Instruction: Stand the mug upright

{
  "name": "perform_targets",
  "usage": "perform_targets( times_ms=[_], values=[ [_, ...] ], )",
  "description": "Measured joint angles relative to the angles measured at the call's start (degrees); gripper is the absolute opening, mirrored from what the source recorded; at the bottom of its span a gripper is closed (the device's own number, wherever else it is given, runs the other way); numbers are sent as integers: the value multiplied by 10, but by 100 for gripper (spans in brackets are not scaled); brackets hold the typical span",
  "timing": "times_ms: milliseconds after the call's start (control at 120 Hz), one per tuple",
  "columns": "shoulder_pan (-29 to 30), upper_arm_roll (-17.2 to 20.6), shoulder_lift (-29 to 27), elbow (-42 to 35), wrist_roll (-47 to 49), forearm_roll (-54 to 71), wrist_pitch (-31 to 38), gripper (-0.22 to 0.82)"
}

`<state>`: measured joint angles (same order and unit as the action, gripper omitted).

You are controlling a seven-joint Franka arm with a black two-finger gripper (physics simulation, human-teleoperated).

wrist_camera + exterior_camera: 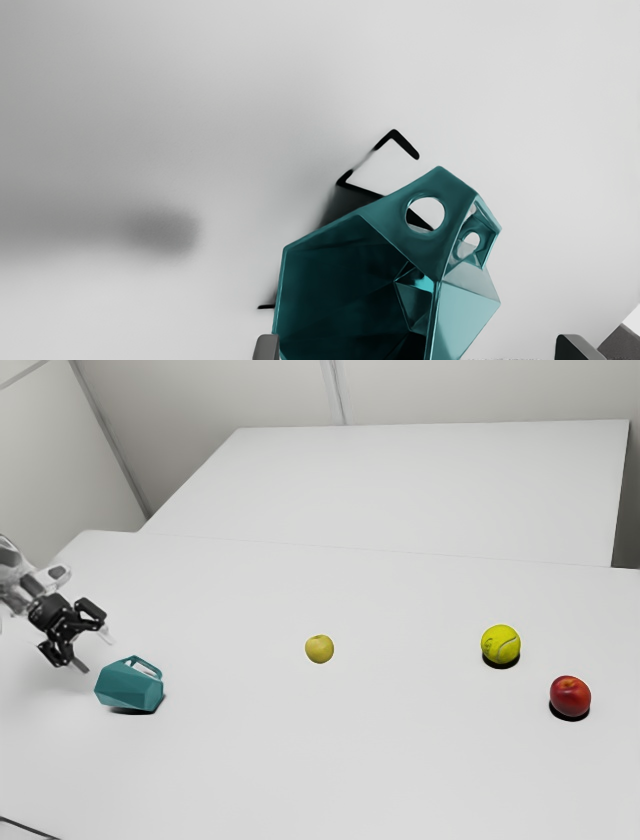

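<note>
Smooth white tabletop (300, 760) is extending beneath all items. Clock positions are referring to the exterior view, with the mug (130, 688) as centre and 12 o'clock at the top of the view. Nearest, the gripper (95, 652) is standing just beside the mug, between 10 and 11 o'clock. Its two fingers (267, 347) are standing wide apart and are gripping nothing. In the wrist view, one fingertip is overlapping the mug's rim; whether the two are touching cannot be determined. The arm (15, 575) is entering from 10 o'clock.

The teal, faceted mug is lying on its side on the tabletop. Its open mouth is facing the wrist camera, and its handle (452, 220) is pointing upward, toward 1 o'clock.

Farther out, a thin dark line (30, 828) is crossing the corner at 7 o'clock. A yellow apple (319, 649) is resting just short of 3 o'clock. Well beyond it, a tennis ball (501, 644) is sitting near 3 o'clock. Farther still, a red apple (570, 697) is resting at 3 o'clock. Behind the tabletop, a second white surface (430, 490) is spreading toward pale grey walls (200, 390).
</note>
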<state>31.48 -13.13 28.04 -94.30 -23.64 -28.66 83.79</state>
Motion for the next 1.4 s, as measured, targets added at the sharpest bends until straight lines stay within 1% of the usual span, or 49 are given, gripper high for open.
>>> perform_targets(
  times_ms=[242,467,492,517,625,675,742,808,883,983,1192,1258,1400],
  values=[
    [-1,1,2,-36,-10,-45,-25,60],
    [-5,9,7,-53,-5,-81,-40,60],
    [-5,10,8,-53,-4,-83,-40,59],
    [-5,10,9,-53,-4,-85,-40,54],
    [-5,11,9,-50,-1,-84,-41,25],
    [-5,12,9,-50,0,-84,-41,14],
    [-6,13,8,-50,1,-84,-41,3],
    [-6,17,8,-49,3,-84,-41,-4],
    [-6,21,6,-49,5,-84,-41,-9],
    [-8,32,0,-45,12,-84,-42,-13],
    [-22,39,-15,-43,30,-74,-40,-16],
    [-35,40,-30,-43,36,-62,-34,-17],
    [-68,75,-71,-45,46,6,11,-18]
  ],
)
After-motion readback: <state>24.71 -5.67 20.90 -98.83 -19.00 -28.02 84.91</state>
